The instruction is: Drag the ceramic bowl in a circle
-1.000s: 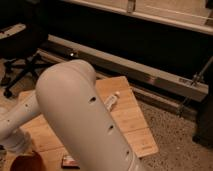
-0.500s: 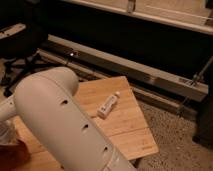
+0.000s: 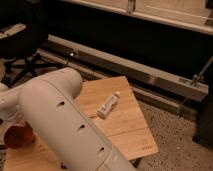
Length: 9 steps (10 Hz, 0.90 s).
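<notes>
Camera view: at the far left edge the ceramic bowl point(image 3: 19, 135) sits on the wooden surface point(image 3: 127, 131), almost wholly in view beside the robot arm point(image 3: 65, 125). The hand is out of sight behind that arm, down near the bowl; its fingers are pressed together, though whether they touch the rim cannot be seen. Further right lies a small white bottle point(image 3: 108, 105). Nothing here shows how much of the circle has been traced; I judge the dragging unfinished.

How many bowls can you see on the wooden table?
1: the ceramic bowl sits at the table's left edge, beside the robot arm. The arm could hide more. The gripper is out of view.
</notes>
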Motion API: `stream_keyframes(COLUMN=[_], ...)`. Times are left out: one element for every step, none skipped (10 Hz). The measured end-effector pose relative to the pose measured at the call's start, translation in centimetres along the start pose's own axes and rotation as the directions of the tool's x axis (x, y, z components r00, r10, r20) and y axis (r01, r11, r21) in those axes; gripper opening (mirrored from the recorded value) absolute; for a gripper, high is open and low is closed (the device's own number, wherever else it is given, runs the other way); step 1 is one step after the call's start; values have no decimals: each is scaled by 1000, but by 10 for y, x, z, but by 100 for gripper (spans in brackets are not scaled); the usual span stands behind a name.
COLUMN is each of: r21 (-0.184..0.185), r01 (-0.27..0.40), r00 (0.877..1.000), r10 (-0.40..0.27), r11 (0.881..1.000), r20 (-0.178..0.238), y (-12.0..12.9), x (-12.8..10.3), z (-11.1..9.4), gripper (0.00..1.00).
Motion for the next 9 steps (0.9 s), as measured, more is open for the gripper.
stream_keyframes(r21=[3, 4, 6, 3, 1, -4, -8, -14, -21], r01=[-49, -88, -134, -180, -199, -216, -222, -214, -193], r00=[999, 995, 988, 975, 967, 958, 953, 951, 955], r10=[49, 88, 135, 179, 196, 211, 215, 205, 183], r11=[999, 996, 991, 984, 980, 976, 975, 977, 981], r20=[-22, -43, -78, -133, -162, -194, -215, -230, -235], y=[-13, -18, -21, -16, -9, 3, 15, 30, 45], x=[22, 42, 73, 114, 136, 159, 174, 184, 186], z=[1, 2, 4, 8, 10, 11, 11, 9, 6], gripper=[0, 0, 0, 0, 0, 0, 0, 0, 0])
